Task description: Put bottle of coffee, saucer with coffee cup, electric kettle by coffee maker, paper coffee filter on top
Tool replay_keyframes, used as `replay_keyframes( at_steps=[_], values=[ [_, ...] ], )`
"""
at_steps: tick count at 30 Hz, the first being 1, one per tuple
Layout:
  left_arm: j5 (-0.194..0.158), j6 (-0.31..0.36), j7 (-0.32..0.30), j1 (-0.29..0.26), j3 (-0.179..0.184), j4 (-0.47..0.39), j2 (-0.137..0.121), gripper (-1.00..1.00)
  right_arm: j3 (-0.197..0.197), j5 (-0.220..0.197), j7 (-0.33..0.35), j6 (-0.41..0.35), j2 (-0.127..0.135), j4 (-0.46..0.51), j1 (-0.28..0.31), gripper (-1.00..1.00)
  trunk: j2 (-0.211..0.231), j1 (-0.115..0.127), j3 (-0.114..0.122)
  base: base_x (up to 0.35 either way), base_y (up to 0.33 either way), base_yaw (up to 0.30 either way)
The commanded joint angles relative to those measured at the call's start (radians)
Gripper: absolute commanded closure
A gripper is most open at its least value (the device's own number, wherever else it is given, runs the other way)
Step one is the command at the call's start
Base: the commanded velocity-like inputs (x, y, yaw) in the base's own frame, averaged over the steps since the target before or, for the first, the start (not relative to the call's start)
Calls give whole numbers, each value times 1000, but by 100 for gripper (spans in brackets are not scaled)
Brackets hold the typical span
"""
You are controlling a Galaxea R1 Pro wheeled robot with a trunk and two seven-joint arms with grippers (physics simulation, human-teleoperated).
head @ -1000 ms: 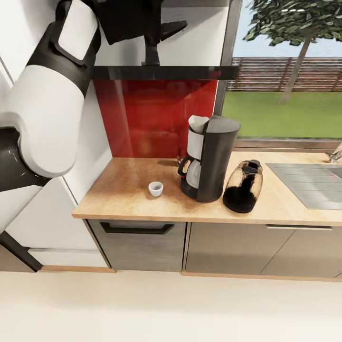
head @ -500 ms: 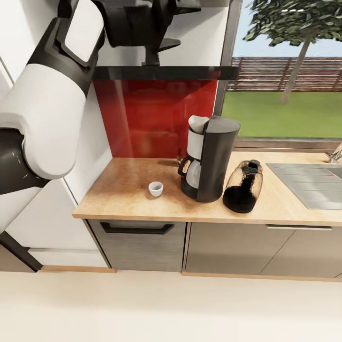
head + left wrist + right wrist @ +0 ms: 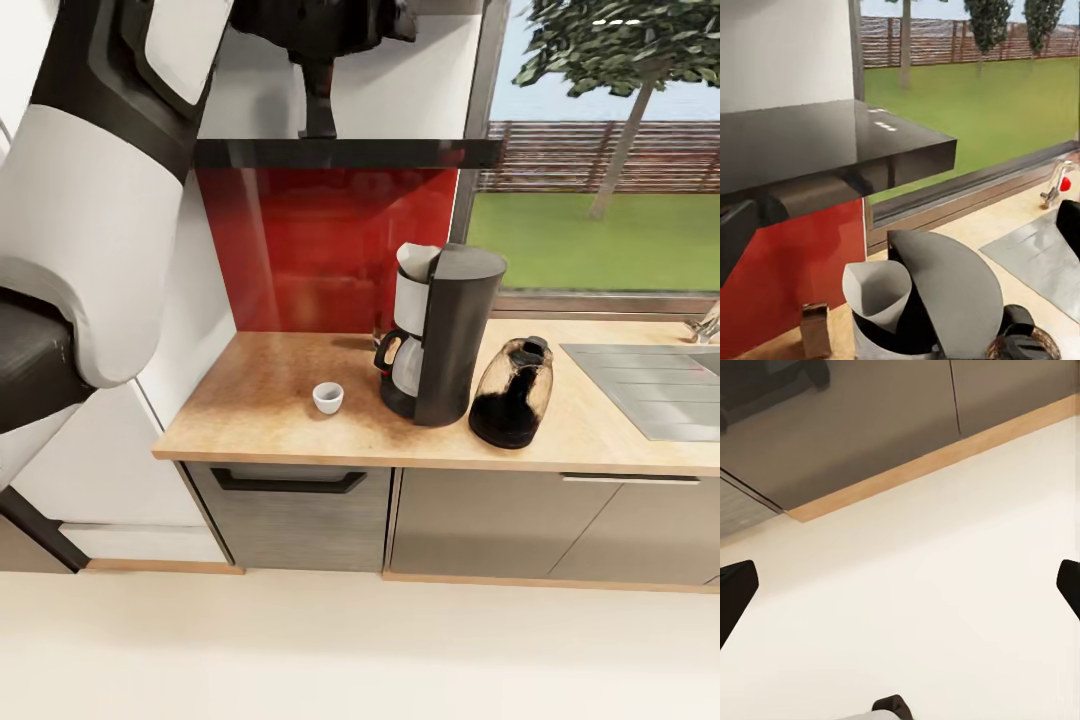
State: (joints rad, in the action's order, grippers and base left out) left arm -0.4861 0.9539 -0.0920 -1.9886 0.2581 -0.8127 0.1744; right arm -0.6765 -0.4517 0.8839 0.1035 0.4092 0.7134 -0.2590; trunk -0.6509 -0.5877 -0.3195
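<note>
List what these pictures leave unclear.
Left gripper: head view, top edge cuts it off.
Brown thing behind the coffee maker: left wrist view, too blurred to name.
Faucet: head view, right edge cuts it.
Kettle: left wrist view, bottom edge cuts it.

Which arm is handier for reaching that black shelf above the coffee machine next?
Probably the left. The left arm is raised beside the kitchen shelf; the left gripper, jaws open, looks across its top. The right gripper, also open, points down at the floor by the cabinets.
</note>
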Motion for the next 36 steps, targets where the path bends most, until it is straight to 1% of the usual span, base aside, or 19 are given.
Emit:
replay_keyframes(
  at_steps=[1,6,7,8,9,10,12,16,18,21,27,28,29,30,33,35,36],
  values=[
    [10,3,17,-1,20,-5,0,-100,1,-5,1,1,0,0,0,-100,-1,0,-1,0,0,0],
    [10,2,136,-1,104,-19,0,-100,0,-5,-2,1,0,0,0,-100,-1,0,-1,0,0,0],
    [10,2,202,-1,148,-21,0,-100,0,-5,-2,1,0,0,0,-100,-1,0,-1,0,0,0],
    [9,2,234,-1,168,-21,0,-100,0,-5,-3,1,0,0,0,-100,-1,0,-1,0,0,0],
    [7,1,284,0,197,-21,0,-100,0,-5,-3,1,0,0,0,-100,-1,0,-1,0,0,0],
    [6,-1,317,1,215,-20,0,-100,0,-5,-3,1,0,0,0,-100,-1,0,-1,0,0,0],
    [6,-3,346,2,231,-19,0,-100,0,-5,-3,1,0,0,0,-100,-1,0,-1,0,0,0],
    [7,-17,379,3,244,-21,0,-100,0,-5,-3,1,0,0,0,-100,-1,0,-1,0,0,0],
    [7,-35,395,3,246,-21,0,-100,0,-5,-3,1,0,0,0,-100,-1,0,-1,0,0,0],
    [6,-50,411,4,247,-22,0,-100,0,-5,-2,1,0,1,0,-100,-1,0,-1,0,0,0],
    [6,-83,471,4,246,-17,0,-100,0,-6,2,12,0,1,0,-100,-1,0,-1,0,0,0],
    [5,-101,495,4,244,-14,0,-100,0,-6,4,30,0,1,0,-100,-1,0,-1,0,0,0],
    [5,-113,506,6,243,-13,0,-100,0,-6,4,43,0,1,0,-100,-1,0,-1,0,0,0],
    [-6,-137,520,8,237,12,0,-100,1,-3,10,71,-5,-3,-2,-100,-1,0,-1,0,0,0],
    [-30,-159,522,8,235,33,0,-100,1,3,24,92,-11,-18,-4,-100,-1,0,-1,8,0,0],
    [-52,-218,531,8,234,61,0,-100,1,30,62,145,-16,-61,-5,-100,-1,0,-1,126,0,0],
    [-58,-237,547,8,235,74,0,-100,1,49,80,174,-18,-88,-6,-100,-1,0,-1,201,0,0]
  ],
)
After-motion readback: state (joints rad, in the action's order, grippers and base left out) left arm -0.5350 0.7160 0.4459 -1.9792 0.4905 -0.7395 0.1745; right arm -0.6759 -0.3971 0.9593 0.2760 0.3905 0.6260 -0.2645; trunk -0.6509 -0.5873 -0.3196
